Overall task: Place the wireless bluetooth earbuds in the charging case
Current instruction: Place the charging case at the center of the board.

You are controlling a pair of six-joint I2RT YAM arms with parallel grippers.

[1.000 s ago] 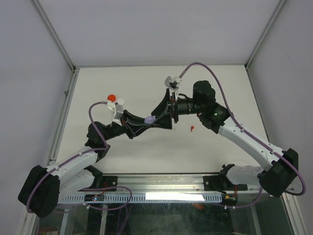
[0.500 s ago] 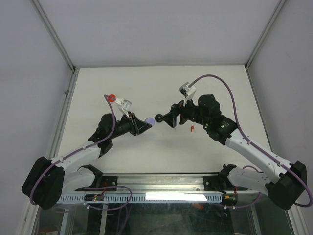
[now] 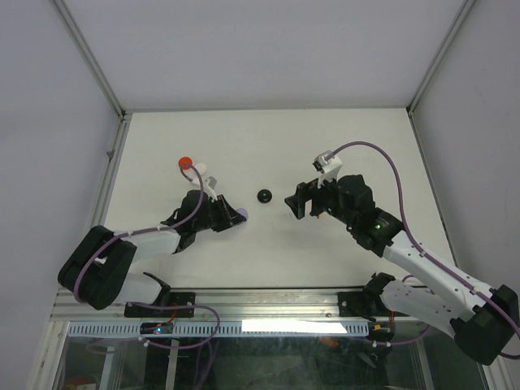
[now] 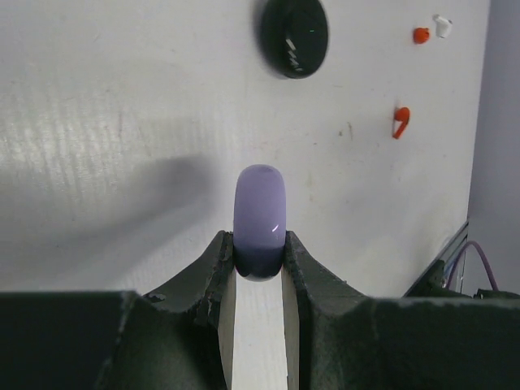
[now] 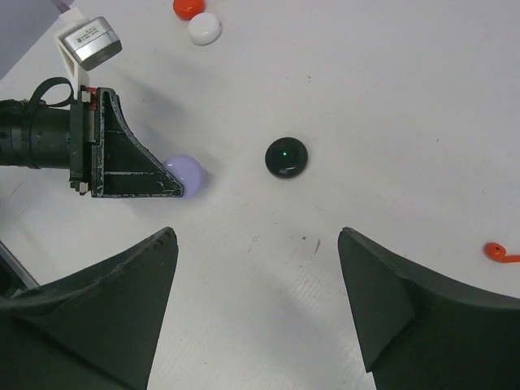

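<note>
My left gripper [image 4: 258, 244] is shut on a closed lavender disc-shaped case [image 4: 259, 213], held edge-on low over the table; it also shows in the top view [image 3: 242, 214] and the right wrist view [image 5: 185, 172]. A closed black disc case [image 3: 264, 196] lies on the table between the grippers, also seen in both wrist views [image 4: 294, 36] [image 5: 286, 157]. My right gripper [image 5: 258, 236] is wide open and empty, to the right of the black case [image 3: 292, 203]. A red stemmed earbud [image 5: 500, 253] lies on the table to its right, also in the left wrist view [image 4: 400, 122].
A red disc [image 3: 185, 163] and a white disc [image 5: 204, 29] lie at the back left behind the left arm. Two tiny pieces, one red [image 4: 420, 35] and one white [image 4: 442, 26], lie farther right. Metal frame rails border the table.
The grippers were together high over the middle. They have drawn apart and come down. The right gripper has let go of the black case, which now lies on the table. The left keeps the lavender case.
</note>
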